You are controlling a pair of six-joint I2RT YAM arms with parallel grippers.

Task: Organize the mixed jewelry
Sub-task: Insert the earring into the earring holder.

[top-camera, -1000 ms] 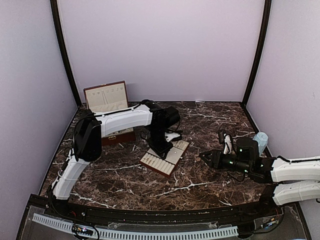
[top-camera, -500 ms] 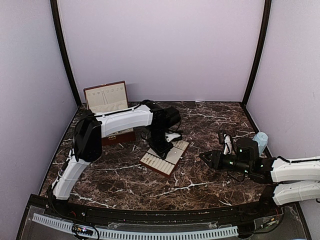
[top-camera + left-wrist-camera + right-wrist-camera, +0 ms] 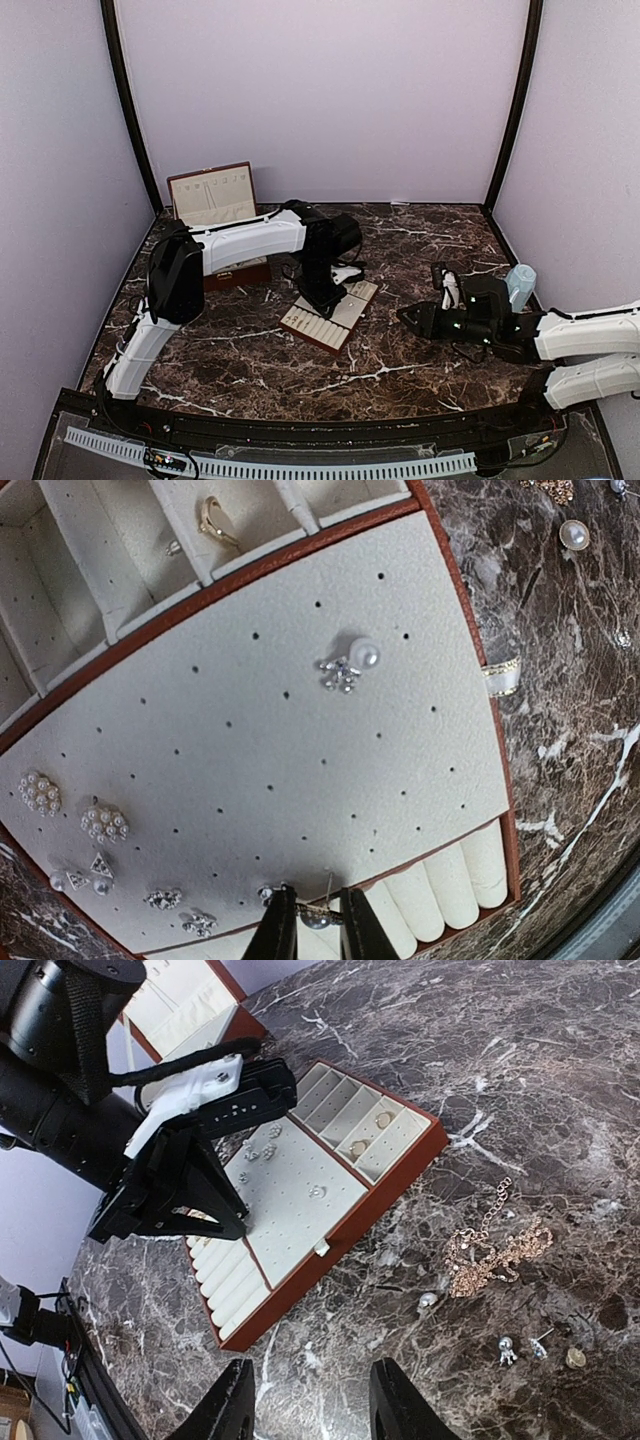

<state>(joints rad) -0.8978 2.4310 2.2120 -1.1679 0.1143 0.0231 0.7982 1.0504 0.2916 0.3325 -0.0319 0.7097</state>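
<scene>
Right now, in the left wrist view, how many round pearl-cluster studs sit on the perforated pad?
2. Both are at the perforated pad's lower-left corner: one pearl-cluster stud by the edge, the other beside it. The left gripper may hide more.

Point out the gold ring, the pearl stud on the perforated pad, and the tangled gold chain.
gold ring (image 3: 216, 523): left wrist view, on its band.
pearl stud (image 3: 364, 655): left wrist view, on the round pearl.
tangled gold chain (image 3: 490, 1258): right wrist view, on the bunched middle.
</scene>
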